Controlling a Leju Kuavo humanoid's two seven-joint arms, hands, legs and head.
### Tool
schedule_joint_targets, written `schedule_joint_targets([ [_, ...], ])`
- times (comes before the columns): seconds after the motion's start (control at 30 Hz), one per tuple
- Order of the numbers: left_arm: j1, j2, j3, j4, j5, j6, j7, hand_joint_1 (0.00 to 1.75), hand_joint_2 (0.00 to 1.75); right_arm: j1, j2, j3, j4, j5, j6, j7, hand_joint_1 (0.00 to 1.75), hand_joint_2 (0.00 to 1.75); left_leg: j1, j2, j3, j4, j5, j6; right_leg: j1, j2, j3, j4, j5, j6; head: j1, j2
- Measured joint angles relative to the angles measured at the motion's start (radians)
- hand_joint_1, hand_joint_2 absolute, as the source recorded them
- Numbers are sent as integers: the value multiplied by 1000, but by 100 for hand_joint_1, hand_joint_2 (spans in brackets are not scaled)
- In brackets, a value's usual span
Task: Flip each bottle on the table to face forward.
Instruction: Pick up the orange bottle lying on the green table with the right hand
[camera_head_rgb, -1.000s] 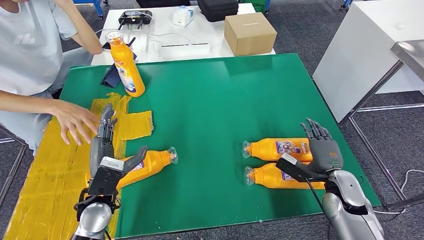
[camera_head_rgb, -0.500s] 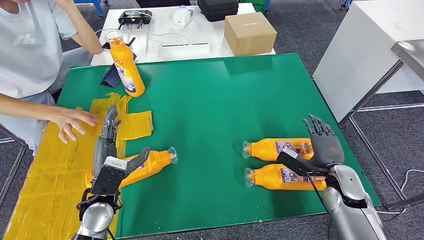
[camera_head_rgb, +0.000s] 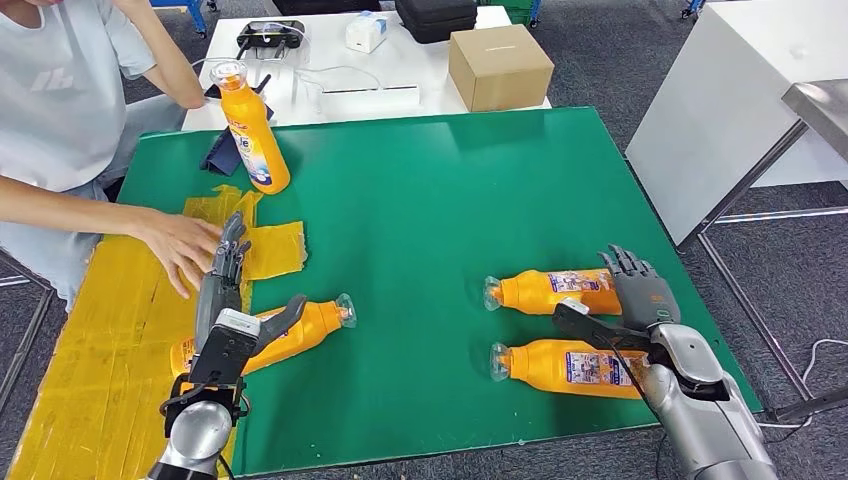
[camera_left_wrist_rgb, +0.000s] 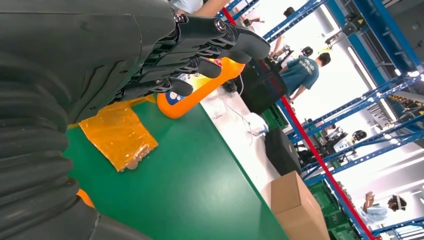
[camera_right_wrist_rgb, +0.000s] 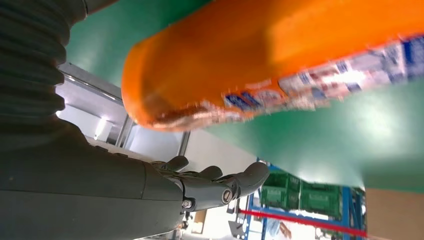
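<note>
Green table, left hand open with fingers straight beside a lying orange bottle, right hand open between two more lying bottles, one bottle standing far back, a person's hand near.

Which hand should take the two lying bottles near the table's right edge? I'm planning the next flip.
Right, probably. The right hand hovers open between the far bottle and near bottle. The left hand sits across the green table, beside another lying bottle.
</note>
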Motion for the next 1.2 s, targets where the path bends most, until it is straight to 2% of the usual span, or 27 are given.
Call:
schedule_joint_targets([
  [0.2,-11,0,-3,14,11,-3,-2,0,175,-31,-10,36,68,2,22,-21,0,175,0,0,0,0,0,0,0,0,0,0,0,0,0,0],
  [0.67,-29,0,-19,34,29,0,-6,0,175,-119,-3,142,200,57,-15,-37,3,175,0,1,3,0,0,0,0,1,2,0,0,0,0,0],
  [0.7,-30,0,-21,35,29,0,-6,0,175,-125,0,151,209,63,-15,-36,11,175,0,1,3,0,0,0,0,1,2,0,0,0,0,0],
  [0.83,-33,0,-27,41,30,0,-6,0,175,-147,8,184,245,80,-18,-36,156,175,0,1,5,0,0,0,0,1,4,0,0,0,0,0],
  [0.97,-33,0,-29,42,31,0,-6,0,175,-158,15,209,274,91,-30,-41,174,175,0,1,6,0,0,0,0,1,5,0,0,0,0,0],
  [1.2,-33,0,-30,42,32,0,-5,0,175,-167,26,221,290,93,-55,-18,175,175,0,1,6,0,0,0,0,0,5,0,0,0,0,0],
])
